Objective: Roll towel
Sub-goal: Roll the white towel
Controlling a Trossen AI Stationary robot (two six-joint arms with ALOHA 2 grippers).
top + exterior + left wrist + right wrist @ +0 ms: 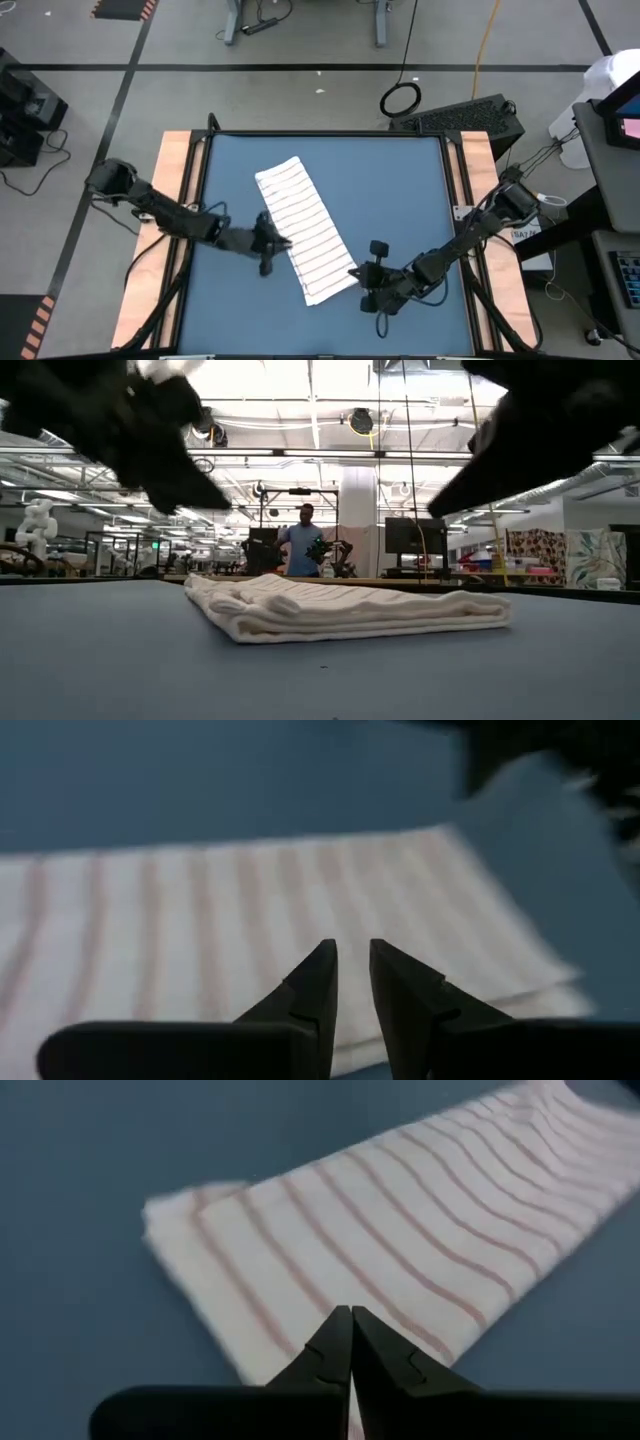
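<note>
The towel [305,238] lies folded into a long, narrow strip of several layers, white with thin dark stripes across it, set diagonally near the middle of the blue counter [400,200] and not yet rolled. The left end effector [278,243] sits at the strip's left long edge with its fingers a narrow gap apart and nothing between them, while the right end effector [358,273] is clenched tight and empty just beside the strip's near corner. Beyond the counter a person [303,542] stands among workshop desks.
</note>
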